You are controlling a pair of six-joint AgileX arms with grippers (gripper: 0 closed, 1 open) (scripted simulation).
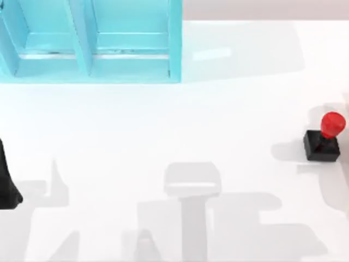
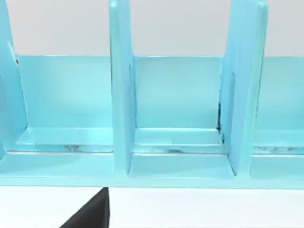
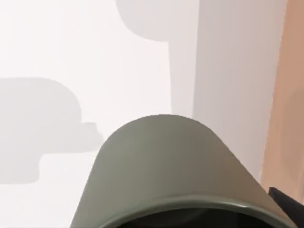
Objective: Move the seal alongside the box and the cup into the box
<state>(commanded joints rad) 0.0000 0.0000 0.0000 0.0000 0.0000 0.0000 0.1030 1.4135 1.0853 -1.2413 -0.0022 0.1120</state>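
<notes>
A glossy red ball-shaped knob tops the small stamp's matte black square block base, the seal, near the right edge of the plain white surface. At the surface's far left corner stands the open light-blue partitioned box, a bright turquoise all over, paler on its floor panels, with thin dark scuff lines along the seams where dividers meet the floor and back wall. Soft grey shadows mottle the white surface toward its near edge. The small plain cylindrical cup is a uniform olive-grey outside, without pattern, with a dark, nearly black inside at its rim. A black arm part sits at the surface's left edge.
</notes>
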